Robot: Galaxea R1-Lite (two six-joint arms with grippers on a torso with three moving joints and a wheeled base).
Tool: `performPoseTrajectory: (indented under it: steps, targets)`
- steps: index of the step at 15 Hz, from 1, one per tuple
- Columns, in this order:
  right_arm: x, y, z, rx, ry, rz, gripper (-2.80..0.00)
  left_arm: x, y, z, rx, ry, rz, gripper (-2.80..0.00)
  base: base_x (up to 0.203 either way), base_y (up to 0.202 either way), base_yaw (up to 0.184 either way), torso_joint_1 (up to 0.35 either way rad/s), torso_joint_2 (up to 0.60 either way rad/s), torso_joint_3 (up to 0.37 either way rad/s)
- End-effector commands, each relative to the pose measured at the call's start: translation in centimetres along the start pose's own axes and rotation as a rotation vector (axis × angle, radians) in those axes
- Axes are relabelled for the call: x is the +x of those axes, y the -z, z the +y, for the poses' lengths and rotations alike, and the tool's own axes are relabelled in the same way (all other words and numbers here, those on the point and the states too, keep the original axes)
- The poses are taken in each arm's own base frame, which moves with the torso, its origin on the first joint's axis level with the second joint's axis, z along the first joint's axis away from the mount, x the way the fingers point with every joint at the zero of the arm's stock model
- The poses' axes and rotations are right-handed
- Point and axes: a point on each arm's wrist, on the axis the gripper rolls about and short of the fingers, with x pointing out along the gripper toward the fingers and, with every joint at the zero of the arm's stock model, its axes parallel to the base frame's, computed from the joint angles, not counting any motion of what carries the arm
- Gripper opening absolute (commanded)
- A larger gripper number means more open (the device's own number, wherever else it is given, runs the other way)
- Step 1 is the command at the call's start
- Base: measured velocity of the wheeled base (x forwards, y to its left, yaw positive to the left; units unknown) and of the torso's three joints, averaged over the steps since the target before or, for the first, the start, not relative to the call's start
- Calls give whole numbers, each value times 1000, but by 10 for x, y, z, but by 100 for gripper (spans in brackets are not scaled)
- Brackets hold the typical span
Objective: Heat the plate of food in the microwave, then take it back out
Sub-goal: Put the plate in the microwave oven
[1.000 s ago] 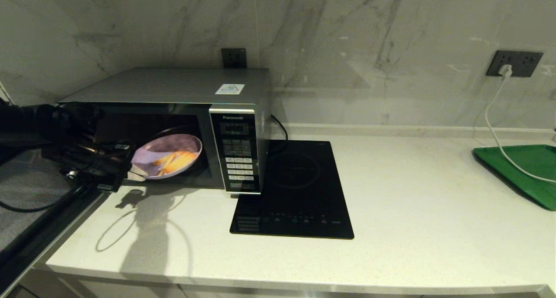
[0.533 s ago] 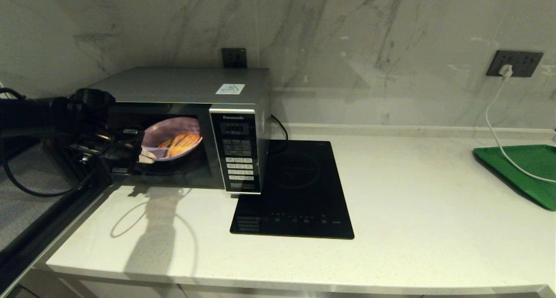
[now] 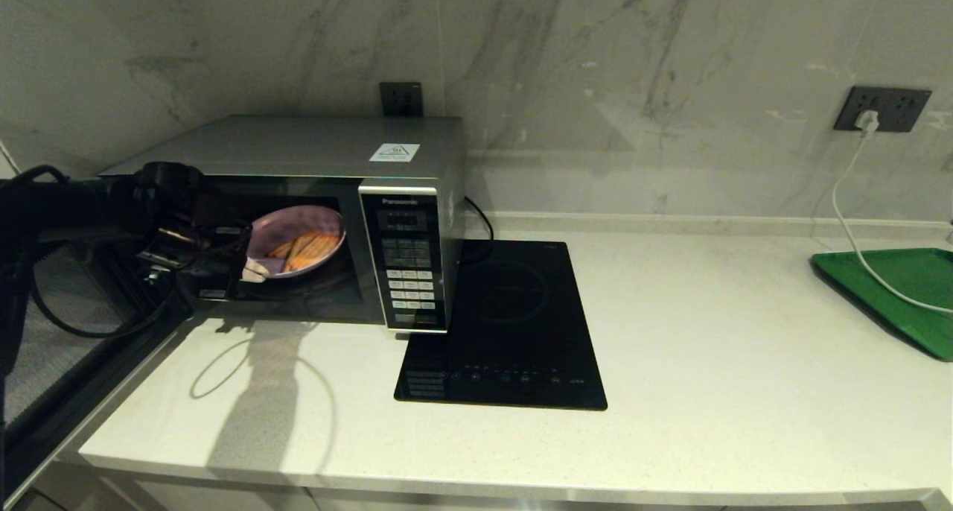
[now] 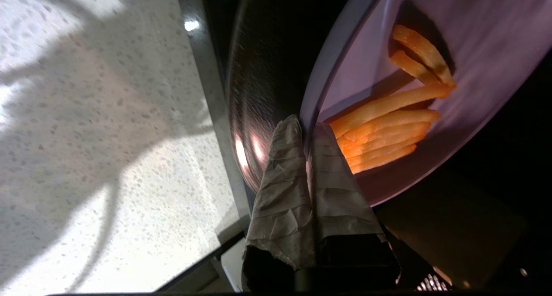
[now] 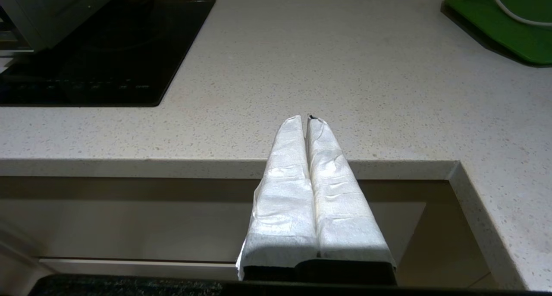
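Note:
The silver-grey microwave [image 3: 298,146] stands at the back left of the counter, its door [image 3: 52,347] swung open to the left. Inside the dark cavity is the lilac plate of food [image 3: 294,246], with orange fries [image 4: 384,127] on it. My left gripper [image 3: 253,273] reaches into the opening and is shut on the plate's near rim [image 4: 307,127]. In the left wrist view the plate [image 4: 453,45] sits just above the glass turntable [image 4: 258,93]; whether they touch I cannot tell. My right gripper [image 5: 307,119] is parked shut and empty by the counter's front edge.
A flat black induction hob [image 3: 506,325] lies right beside the microwave. A green tray [image 3: 893,287] sits at the far right with a white cable [image 3: 849,220] running over it from a wall socket. The open door blocks the left side.
My left gripper has carried the plate deeper into the microwave cavity. The plate, steeply tilted a second ago, is still tilted. The right arm has not moved.

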Motion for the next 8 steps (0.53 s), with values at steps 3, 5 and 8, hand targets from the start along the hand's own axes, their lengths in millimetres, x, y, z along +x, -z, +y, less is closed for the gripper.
performPoseTrajectory:
  steps: [3, 5, 8]
  targets:
    - [0, 0, 0, 0, 0, 0, -280, 4, 0, 2, -7, -12, 6, -280, 0, 0, 0, 0, 0, 0]
    - [0, 0, 0, 0, 0, 0, -280, 5, 0, 4, -12, -27, 10, -280, 0, 0, 0, 0, 0, 0]
    - [0, 0, 0, 0, 0, 0, -280, 7, 0, 7, -17, -49, 19, -280, 0, 0, 0, 0, 0, 0]
